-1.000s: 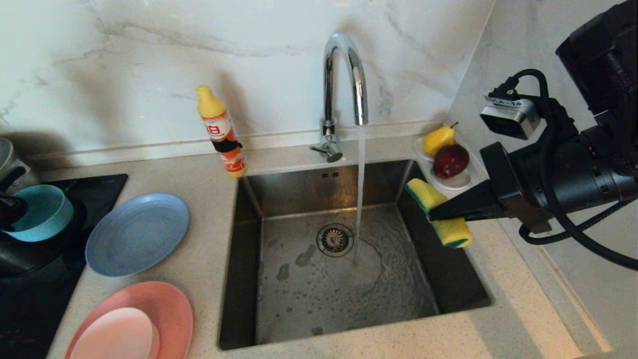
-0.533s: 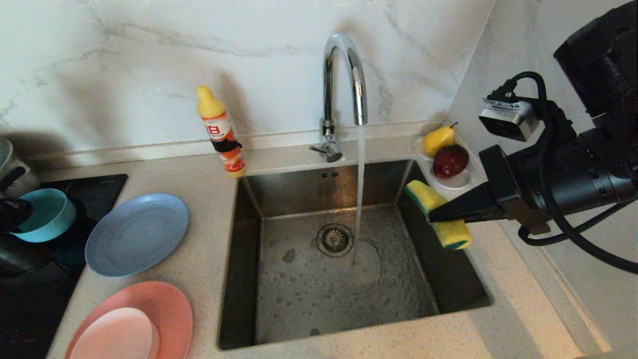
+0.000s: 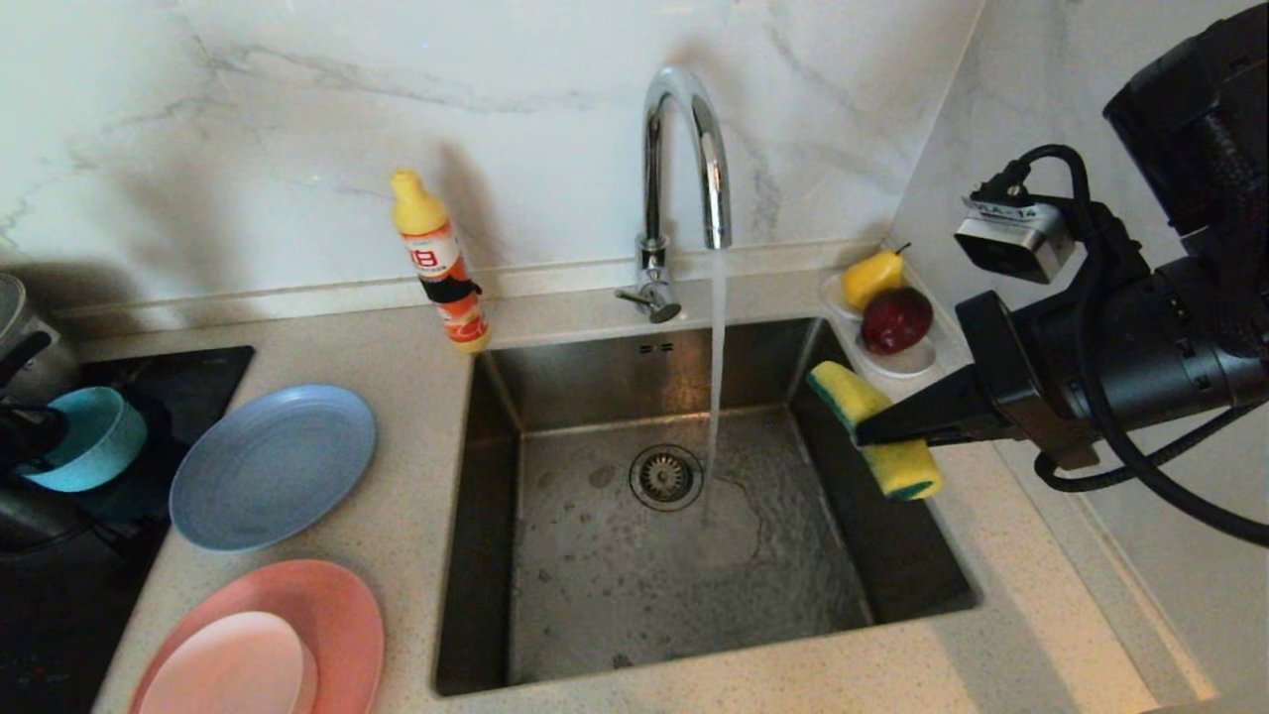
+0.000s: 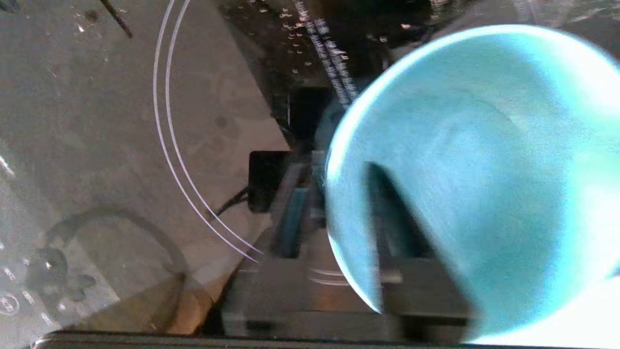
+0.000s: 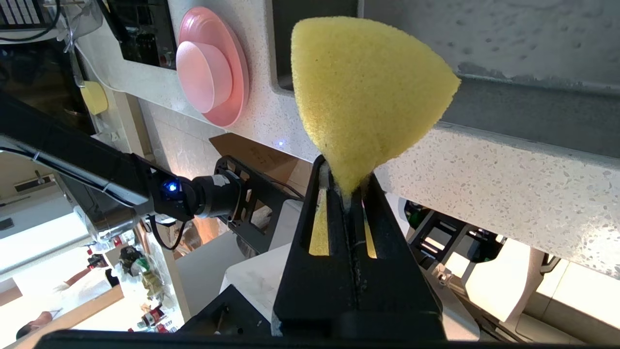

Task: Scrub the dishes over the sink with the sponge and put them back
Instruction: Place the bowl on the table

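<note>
Right hand (image 3: 872,428): positioned at the right edge of the sink (image 3: 555,397), fingers pressed together on the sponge (image 3: 872,436). The sponge is pinched at its middle and bent, yellow foam facing the right wrist camera, with the thin green layer on its far side. It hangs over the sink's right wall, above the basin.

Left hand (image 4: 339,242): positioned at the far left of the worktop (image 3: 416,516), above the black cooktop (image 3: 59,615). One finger lies inside the teal bowl (image 3: 84,436) and the other outside its wall, so the rim sits between them; whether the fingers press the wall cannot be told. The bowl is tilted, its opening toward the wrist camera.

Nearest the left hand, toward the sink, is the grey-blue plate (image 3: 273,466), flat on the worktop. In front of it, at the near worktop edge, lies the salmon-pink plate (image 3: 332,605) with the small pale pink dish (image 3: 233,664) resting on it.

Beyond the right hand, a white dish with a pear and a red fruit (image 3: 892,317) sits at the sink's far right corner. The chrome tap (image 3: 684,159) runs water into the basin beside the drain strainer (image 3: 664,476). A yellow-capped bottle (image 3: 441,263) stands at the sink's far left corner.
</note>
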{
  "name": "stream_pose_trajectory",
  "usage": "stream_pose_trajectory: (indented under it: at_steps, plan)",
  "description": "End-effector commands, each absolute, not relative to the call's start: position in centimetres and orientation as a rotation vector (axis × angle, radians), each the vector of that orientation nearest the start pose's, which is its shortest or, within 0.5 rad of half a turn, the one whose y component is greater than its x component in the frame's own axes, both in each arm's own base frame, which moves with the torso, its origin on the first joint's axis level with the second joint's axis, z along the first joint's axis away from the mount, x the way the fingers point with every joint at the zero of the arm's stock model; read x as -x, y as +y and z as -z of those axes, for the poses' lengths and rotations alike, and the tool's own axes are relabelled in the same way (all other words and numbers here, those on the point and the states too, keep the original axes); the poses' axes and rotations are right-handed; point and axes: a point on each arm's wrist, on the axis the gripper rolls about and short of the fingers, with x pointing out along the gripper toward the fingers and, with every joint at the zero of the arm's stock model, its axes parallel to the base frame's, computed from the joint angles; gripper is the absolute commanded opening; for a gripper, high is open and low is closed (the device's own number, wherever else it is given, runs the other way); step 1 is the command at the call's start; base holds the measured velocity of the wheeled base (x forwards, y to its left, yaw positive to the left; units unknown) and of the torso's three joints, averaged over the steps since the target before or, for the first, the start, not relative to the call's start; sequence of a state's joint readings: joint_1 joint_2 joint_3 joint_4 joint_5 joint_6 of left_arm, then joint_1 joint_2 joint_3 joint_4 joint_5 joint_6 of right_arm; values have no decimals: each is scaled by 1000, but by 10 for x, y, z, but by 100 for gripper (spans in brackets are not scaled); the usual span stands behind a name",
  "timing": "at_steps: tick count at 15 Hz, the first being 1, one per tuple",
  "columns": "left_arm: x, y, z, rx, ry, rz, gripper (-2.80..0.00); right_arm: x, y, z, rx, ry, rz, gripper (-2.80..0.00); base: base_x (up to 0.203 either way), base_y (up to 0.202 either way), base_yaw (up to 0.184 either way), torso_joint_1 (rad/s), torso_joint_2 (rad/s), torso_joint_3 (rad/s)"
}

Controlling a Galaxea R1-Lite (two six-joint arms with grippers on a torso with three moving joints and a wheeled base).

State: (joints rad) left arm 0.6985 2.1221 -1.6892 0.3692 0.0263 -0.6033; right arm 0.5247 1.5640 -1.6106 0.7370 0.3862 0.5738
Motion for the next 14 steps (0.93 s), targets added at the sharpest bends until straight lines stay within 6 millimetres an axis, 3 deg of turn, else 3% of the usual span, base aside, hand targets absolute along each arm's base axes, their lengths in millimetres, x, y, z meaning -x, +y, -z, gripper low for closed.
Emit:
stream_pose_trajectory:
  at_steps: [1,4,8,9,14]
  plan:
    - [-317,268,-189,830,525,-896,0,-209,131,-319,-464,946,-641,-280,0,0,0,0,0,0]
    - [-309,262,-207,832,496,-871,0,-208,130,-318,-464,946,-641,-280,0,0,0,0,0,0]
    - [-282,236,-253,830,437,-782,0,-207,130,-319,-465,942,-643,-280,0,0,0,0,0,0]
    - [-273,228,-263,827,446,-748,-280,-206,129,-320,-466,942,-642,-280,0,0,0,0,0,0]
    - [-221,172,-294,595,512,-607,-280,-200,129,-321,-462,940,-653,-280,0,0,0,0,0,0]
